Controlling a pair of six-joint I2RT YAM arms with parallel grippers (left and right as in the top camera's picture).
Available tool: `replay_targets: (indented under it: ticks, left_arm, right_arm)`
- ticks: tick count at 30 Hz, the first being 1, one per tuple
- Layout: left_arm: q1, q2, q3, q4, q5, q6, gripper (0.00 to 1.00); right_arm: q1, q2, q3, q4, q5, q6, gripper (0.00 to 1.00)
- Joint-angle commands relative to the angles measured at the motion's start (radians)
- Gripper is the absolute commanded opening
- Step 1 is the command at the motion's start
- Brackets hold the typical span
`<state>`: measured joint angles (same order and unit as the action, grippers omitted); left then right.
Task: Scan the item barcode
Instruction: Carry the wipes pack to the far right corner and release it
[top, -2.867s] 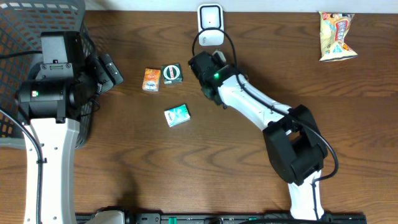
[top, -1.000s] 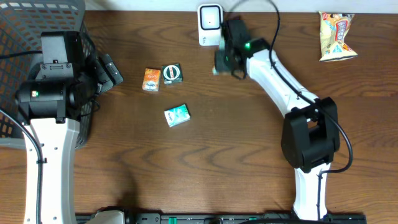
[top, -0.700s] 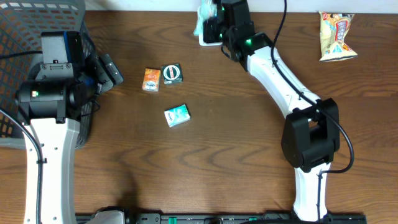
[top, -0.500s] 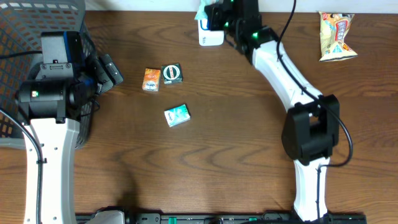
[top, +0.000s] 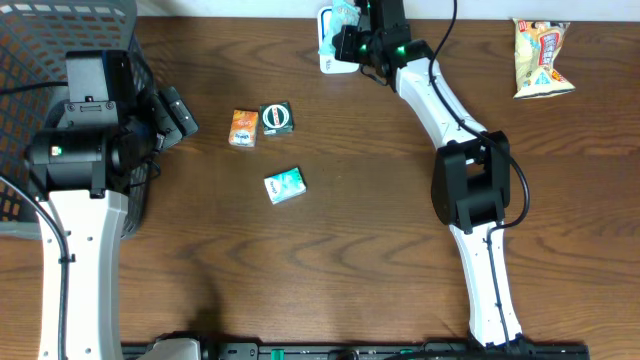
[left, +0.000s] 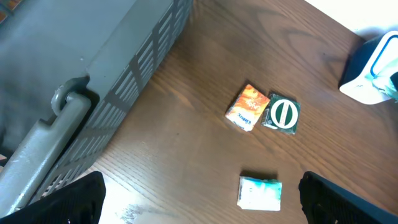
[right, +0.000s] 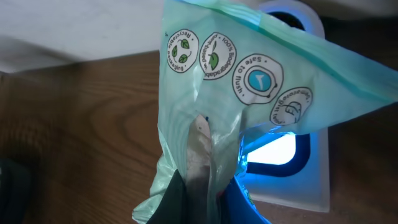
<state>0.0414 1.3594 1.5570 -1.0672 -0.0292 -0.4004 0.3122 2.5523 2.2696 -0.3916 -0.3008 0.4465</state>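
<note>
A mint-green packet (right: 249, 81) with round printed badges hangs pinched at its lower edge in my right gripper (right: 202, 186), which is shut on it. The packet is held right in front of the white barcode scanner (right: 305, 180), whose window glows blue-white behind it. In the overhead view the packet (top: 340, 18) and right gripper (top: 352, 35) sit over the scanner (top: 335, 62) at the table's far edge. My left gripper (left: 202, 202) stands wide open above the table, holding nothing, beside the basket.
A grey basket (top: 60, 40) stands at the far left. An orange packet (top: 243, 128), a dark green box (top: 277, 118) and a teal-white packet (top: 285, 186) lie left of centre. A snack bag (top: 540, 58) lies at the far right.
My right arm has carried the green packet from the table's middle up to the scanner, then settled it over the scanner's face. The left arm has not moved.
</note>
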Motion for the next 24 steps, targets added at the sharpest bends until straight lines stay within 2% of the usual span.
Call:
replay_targets:
  ticks: [1, 5, 9, 15, 19, 20, 21, 22, 24]
  left_arm:
    - [0.004, -0.006, 0.0, -0.002, -0.006, -0.009, 0.98]
    - [0.004, -0.006, 0.0, -0.002, -0.006, -0.009, 0.97]
    - [0.004, -0.006, 0.0, -0.002, -0.006, -0.009, 0.98]
    - [0.004, -0.006, 0.0, -0.002, -0.006, -0.009, 0.98]
    - [0.004, -0.006, 0.0, -0.002, -0.006, -0.009, 0.97]
    - [0.004, -0.006, 0.0, -0.002, -0.006, -0.009, 0.97]
    - [0.004, -0.006, 0.0, -0.002, -0.006, -0.009, 0.98]
    - [0.004, -0.006, 0.0, -0.002, -0.006, -0.009, 0.98]
    - [0.004, -0.006, 0.0, -0.002, -0.006, -0.009, 0.98]
  right_arm:
    - [-0.006, -0.042, 0.04, -0.006, -0.019, -0.06, 0.01]
    - [-0.04, -0.095, 0.04, -0.046, -0.003, -0.115, 0.01]
    - [-0.101, -0.163, 0.04, -0.157, 0.139, -0.14, 0.01]
    - [-0.231, -0.202, 0.04, -0.384, 0.384, -0.409, 0.01]
    - [-0.322, -0.195, 0.037, -0.515, 0.497, -0.497, 0.02]
    - [-0.344, -0.194, 0.037, -0.544, 0.497, -0.506, 0.17]
    - [-0.366, -0.194, 0.035, -0.575, 0.496, -0.507, 0.39]
    - [-0.381, -0.194, 0.035, -0.597, 0.49, -0.507, 0.5]
    - [-0.41, -0.194, 0.034, -0.639, 0.46, -0.507, 0.53]
